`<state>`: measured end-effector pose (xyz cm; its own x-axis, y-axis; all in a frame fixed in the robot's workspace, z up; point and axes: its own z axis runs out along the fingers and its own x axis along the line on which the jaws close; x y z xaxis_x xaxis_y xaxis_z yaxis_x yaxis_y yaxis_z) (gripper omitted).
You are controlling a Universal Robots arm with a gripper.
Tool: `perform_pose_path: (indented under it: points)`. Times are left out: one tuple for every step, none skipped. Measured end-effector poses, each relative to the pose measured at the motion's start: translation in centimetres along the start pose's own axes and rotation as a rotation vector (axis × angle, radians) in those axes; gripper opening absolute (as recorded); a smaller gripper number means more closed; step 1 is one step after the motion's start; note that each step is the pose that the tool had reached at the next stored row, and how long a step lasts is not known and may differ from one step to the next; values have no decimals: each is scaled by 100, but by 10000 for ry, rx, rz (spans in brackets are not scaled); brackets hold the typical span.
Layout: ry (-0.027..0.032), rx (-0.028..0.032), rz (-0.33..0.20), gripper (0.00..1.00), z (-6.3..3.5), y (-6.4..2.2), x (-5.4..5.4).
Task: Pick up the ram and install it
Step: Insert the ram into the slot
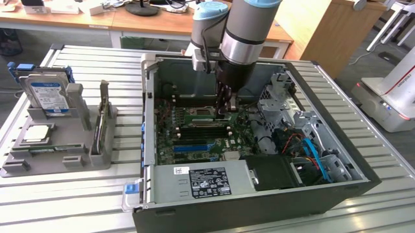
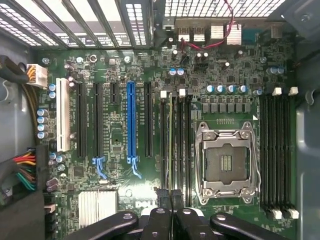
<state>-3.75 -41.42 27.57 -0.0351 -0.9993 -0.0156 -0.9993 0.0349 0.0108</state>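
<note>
The ram stands edge-up in one of the black memory slots beside the CPU socket. In the exterior view the ram shows as a green strip inside the open PC case. My gripper is shut, with its black fingertips close together over the near end of that slot. In the exterior view the gripper reaches straight down into the case, at the ram's end on the exterior view's right. Whether the tips pinch the ram or only meet it, I cannot tell.
A grey parts tray at the exterior view's left holds a hard drive, a square CPU chip and a thin upright piece. Inside the case are a power supply, drive cage and blue cables.
</note>
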Motion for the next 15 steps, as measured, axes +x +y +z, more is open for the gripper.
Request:
perform_pose_path:
  points:
    - [0,0,2,12,14,0,0]
    - [-1,0,3,12,28,1,0]
    - [-1,0,4,12,41,1,0]
    - [0,0,5,12,53,2,1]
    - [0,0,8,12,66,2,1]
    - [-1,0,10,12,79,3,1]
    - [-1,0,12,12,92,4,2]
    - [0,0,15,12,106,6,2]
    - [0,0,16,12,121,6,2]
    - [0,0,18,12,135,7,2]
    - [0,0,20,12,149,8,3]
    - [-1,1,22,12,163,9,3]
    - [-1,0,23,12,176,10,3]
    - [-1,0,24,12,189,11,3]
    - [0,0,25,12,200,12,4]
